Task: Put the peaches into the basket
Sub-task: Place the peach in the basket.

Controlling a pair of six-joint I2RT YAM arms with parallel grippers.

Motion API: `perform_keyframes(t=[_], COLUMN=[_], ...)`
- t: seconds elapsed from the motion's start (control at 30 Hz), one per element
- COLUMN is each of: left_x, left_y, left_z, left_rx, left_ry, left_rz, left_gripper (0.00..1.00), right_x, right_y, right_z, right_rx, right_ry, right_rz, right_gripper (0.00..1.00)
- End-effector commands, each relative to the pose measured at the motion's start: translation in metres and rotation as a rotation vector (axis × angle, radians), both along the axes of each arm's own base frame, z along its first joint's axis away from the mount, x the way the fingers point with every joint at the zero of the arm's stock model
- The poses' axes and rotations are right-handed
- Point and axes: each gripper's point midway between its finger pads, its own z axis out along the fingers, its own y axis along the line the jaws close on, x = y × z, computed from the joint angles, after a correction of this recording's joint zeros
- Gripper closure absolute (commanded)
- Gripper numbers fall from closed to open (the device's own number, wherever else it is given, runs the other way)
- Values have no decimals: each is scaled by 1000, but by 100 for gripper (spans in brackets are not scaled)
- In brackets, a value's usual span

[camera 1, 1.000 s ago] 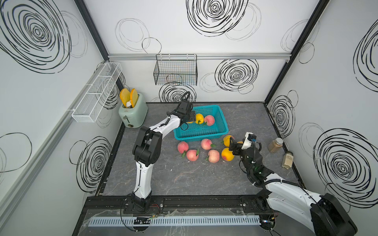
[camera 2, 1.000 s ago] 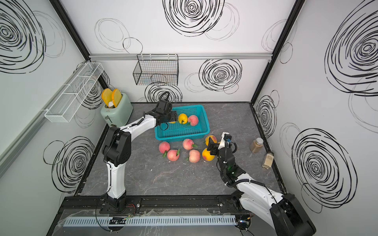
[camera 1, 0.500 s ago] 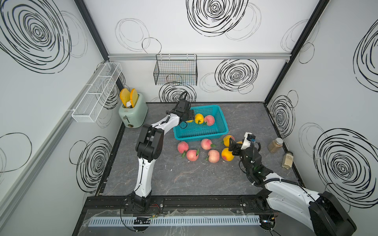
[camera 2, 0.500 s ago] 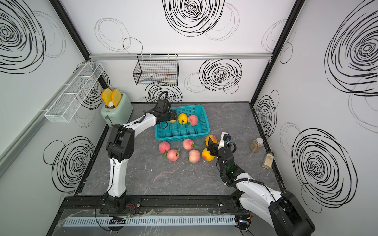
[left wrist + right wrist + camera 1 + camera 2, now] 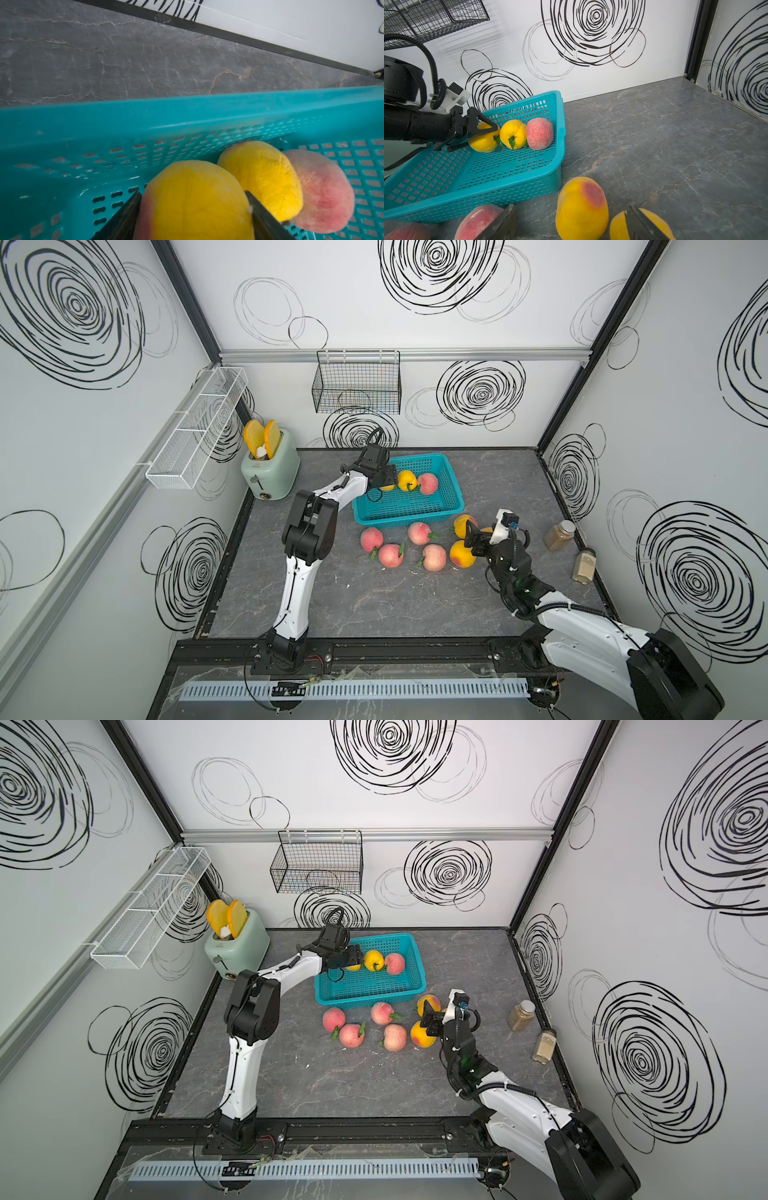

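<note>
Jaws of the left pincer (image 5: 390, 480) pinch a yellow peach (image 5: 195, 199) low in the far left corner of the basket (image 5: 407, 519), beside two other peaches (image 5: 427, 483); its forearm reaches forward from a bent elbow; the right pincer (image 5: 469, 540) gapes wide, low over loose peaches (image 5: 433, 558) on the counter (image 5: 415, 605) just before the basket, arm bent.

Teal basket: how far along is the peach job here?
Done: one yellow-orange toy peach and one pink-red peach lie in the teal perforated plastic basket. In hand: the left gripper grips a second yellow peach inside it. Left: seven peaches on the grey table; the open right gripper hovers over them.
</note>
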Motion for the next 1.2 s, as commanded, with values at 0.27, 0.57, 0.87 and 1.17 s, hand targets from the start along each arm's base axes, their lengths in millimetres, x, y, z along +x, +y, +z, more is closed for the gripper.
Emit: perform_keyframes(t=[0.27, 0.57, 0.87, 1.17], left_x=[10, 9, 10, 9], left_y=[-3, -4, -3, -3], left_z=[-7, -6, 8, 24], left_rx=[-18, -29, -31, -31], left_ry=[5, 12, -9, -36], left_rz=[5, -1, 4, 6], left_gripper=[28, 21, 5, 5], right_x=[1, 1, 1, 1], right_y=[2, 1, 1, 1], right_z=[6, 6, 6, 7], right_rx=[9, 10, 9, 9], right_ry=[-20, -20, -20, -21], right_rz=[-1, -4, -2, -4], right_gripper=[15, 15, 15, 15])
